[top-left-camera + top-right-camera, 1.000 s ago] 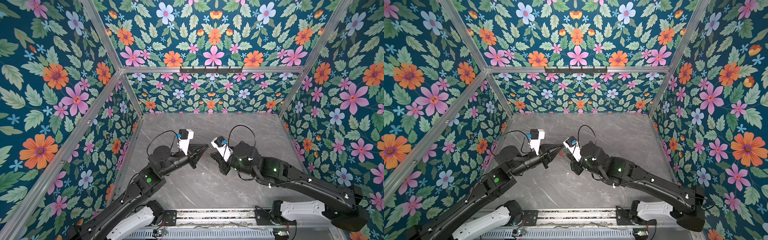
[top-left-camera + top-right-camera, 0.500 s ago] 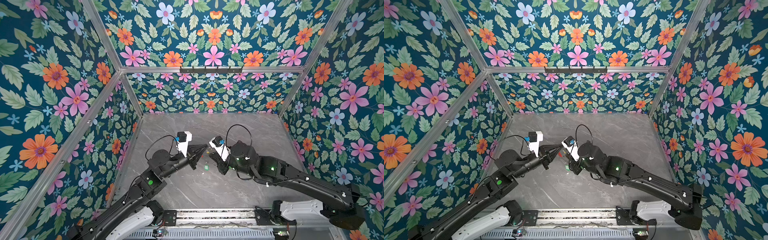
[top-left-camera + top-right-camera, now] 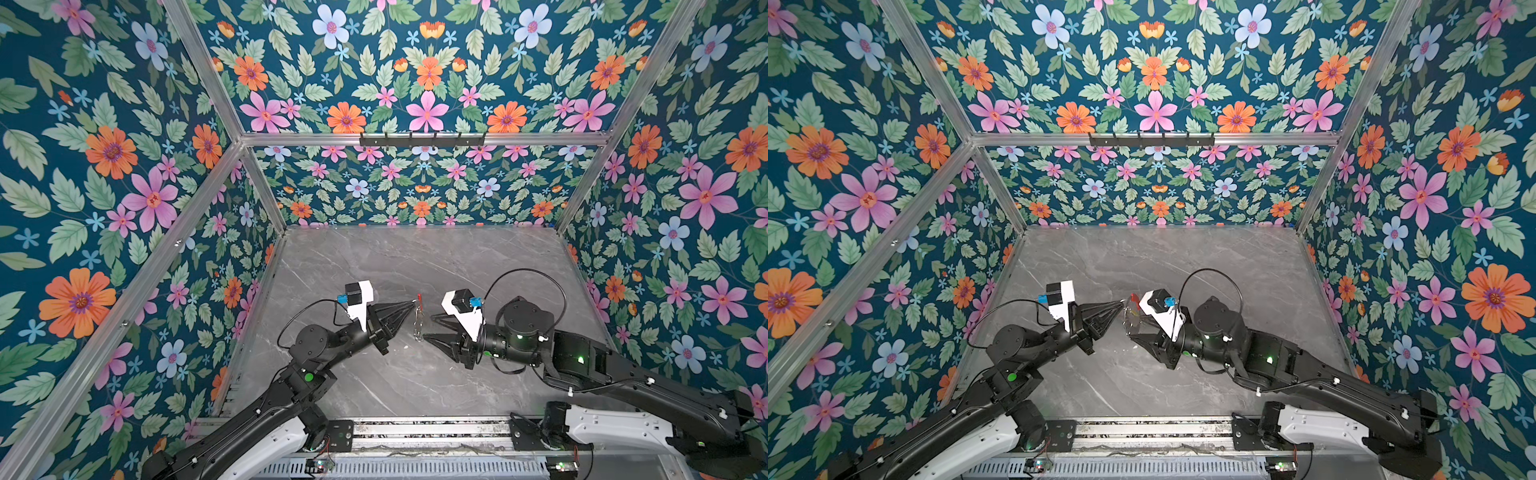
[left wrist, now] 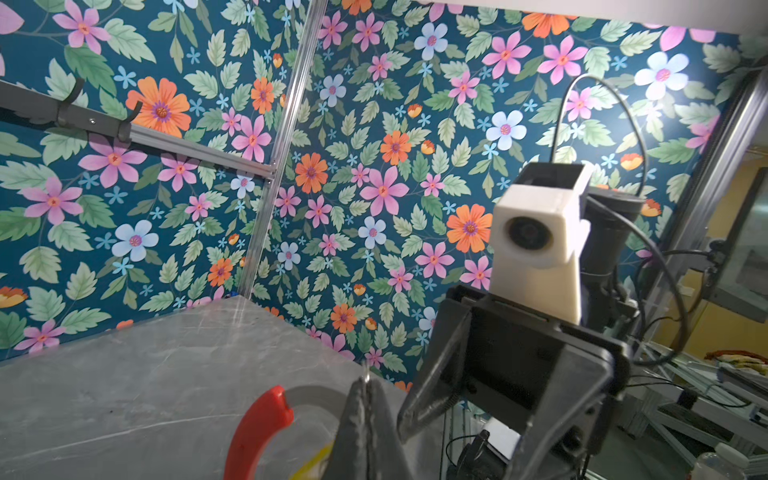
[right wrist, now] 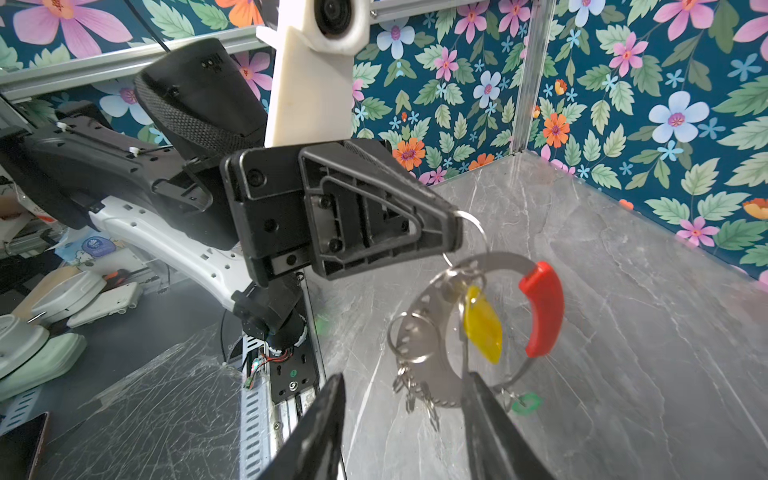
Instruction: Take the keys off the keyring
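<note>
1. Pinched a silver loop (image 5: 471, 224) between the closed jaws of the left gripper (image 5: 455, 233), above the near middle of the grey marble table (image 3: 415, 257).
2. Hung the keyring (image 5: 486, 262) from that loop, clear of the table, and showed it edge-on in both top views, between the two grippers.
3. Carried a red curved segment (image 5: 542, 307) on the keyring's rim, at its far end in a top view.
4. Dangled the yellow key (image 5: 482, 328) inside the keyring's circle, strung from the rim close under the pinched loop.
5. Bore further small rings (image 5: 409, 340) along the grey rim opposite the red segment.
6. Showed a green tag (image 5: 525, 402) low by the keyring's bottom edge. Could not tell whether it hung from the rim or lay on the table, nor make out its key.
7. Held the right gripper (image 3: 428, 327) just right of the keyring, tips pointed left at it, jaws apart and clamped on nothing.
8. Crossed one of its fingers (image 5: 494, 432) in front of the keyring's lower rim in the right wrist view. Could not tell whether the two touched.
</note>
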`<action>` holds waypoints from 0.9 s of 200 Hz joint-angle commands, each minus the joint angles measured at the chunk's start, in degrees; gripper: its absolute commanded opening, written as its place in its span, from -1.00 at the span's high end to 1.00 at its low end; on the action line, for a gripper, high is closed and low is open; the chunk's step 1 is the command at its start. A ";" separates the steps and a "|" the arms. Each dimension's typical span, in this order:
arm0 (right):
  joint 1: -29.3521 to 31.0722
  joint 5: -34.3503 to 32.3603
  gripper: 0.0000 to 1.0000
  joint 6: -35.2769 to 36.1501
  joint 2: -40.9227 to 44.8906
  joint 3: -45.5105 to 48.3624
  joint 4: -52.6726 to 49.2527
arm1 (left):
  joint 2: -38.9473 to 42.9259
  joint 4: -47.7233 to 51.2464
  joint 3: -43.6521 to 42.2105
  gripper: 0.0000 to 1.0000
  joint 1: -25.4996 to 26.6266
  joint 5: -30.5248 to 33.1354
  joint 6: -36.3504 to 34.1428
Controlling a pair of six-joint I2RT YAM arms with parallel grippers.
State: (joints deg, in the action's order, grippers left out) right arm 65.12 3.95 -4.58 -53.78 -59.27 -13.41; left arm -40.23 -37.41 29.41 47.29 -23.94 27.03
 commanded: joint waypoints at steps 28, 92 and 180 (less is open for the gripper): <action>0.08 1.41 -0.04 -3.36 5.54 4.73 9.51 | -0.03 -12.69 -1.19 1.00 0.00 -5.90 4.27; 0.08 -3.00 0.14 -1.79 4.23 3.07 6.16 | -0.43 -13.05 -1.20 1.00 0.03 -9.56 6.52; 0.01 -2.34 0.02 -0.89 -0.73 1.88 8.84 | -0.72 -13.67 -1.81 1.00 0.00 -10.26 7.86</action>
State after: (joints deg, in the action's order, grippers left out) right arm 65.17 1.39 -5.85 -53.69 -56.80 -6.90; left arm -40.91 -48.10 27.57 47.33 -33.32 34.30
